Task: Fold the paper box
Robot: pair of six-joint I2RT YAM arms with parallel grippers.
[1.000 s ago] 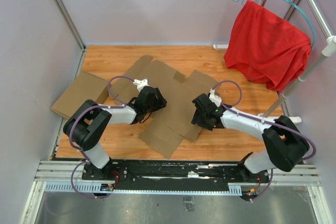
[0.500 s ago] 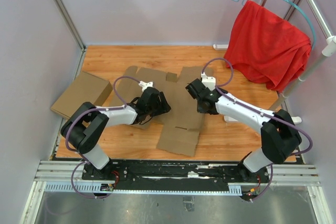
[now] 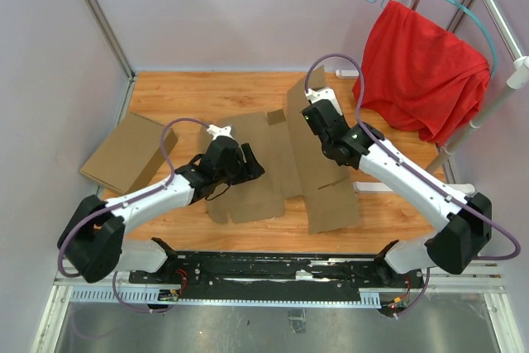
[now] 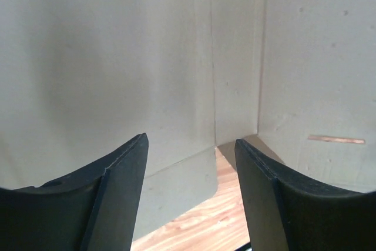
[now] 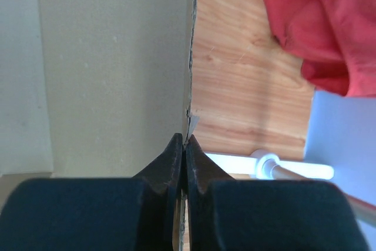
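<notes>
Robotics lab test cell: pale walls [image 3: 231, 6] box in a wooden tabletop [image 3: 190, 93], two robot arms [image 3: 157, 196] sit bolted to a metal rail [image 3: 91, 269] along the bottom edge, red cloth [image 3: 421, 72] hangs upper right.

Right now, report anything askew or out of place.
The paper box lies unfolded and skewed on the table; its far right panel looks lifted where the right tool pinches its edge. A red cloth hangs off the rack beside it.

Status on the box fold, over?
Right gripper shut on the paper box edge. Left gripper open over it, empty. Box not yet folded. Red cloth nearby, not touching.
</notes>
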